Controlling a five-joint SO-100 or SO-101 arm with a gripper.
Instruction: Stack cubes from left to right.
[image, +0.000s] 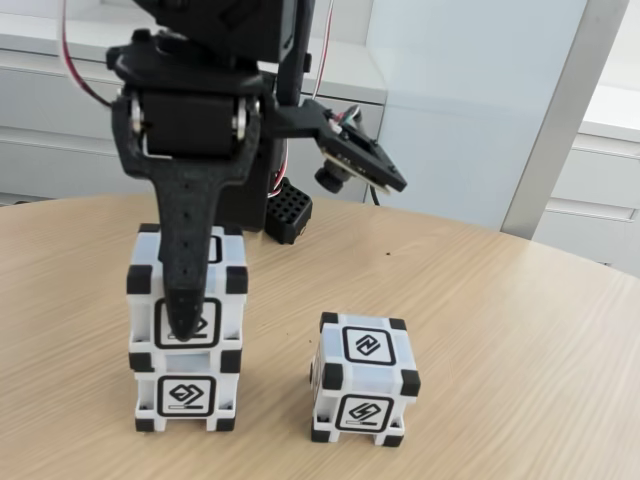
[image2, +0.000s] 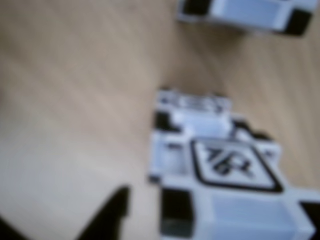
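Note:
Two cubes stand stacked at the left of the fixed view, the upper cube (image: 228, 318) squarely on the lower cube (image: 187, 396). A third cube (image: 365, 376) sits alone on the table to their right. My gripper (image: 186, 310) hangs over the stack. One black finger (image: 183, 290) reaches down in front of the upper cube, and the other finger is hidden behind it. The blurred wrist view shows the stack (image2: 225, 165), the lone cube (image2: 245, 12) at the top edge, and a black fingertip (image2: 112, 212) with a strip of table between it and the stack.
The round wooden table (image: 500, 300) has bare surface to the right and in front. A small black block (image: 288, 210) lies behind the stack by the arm's base. White cabinets and a wall stand beyond the table.

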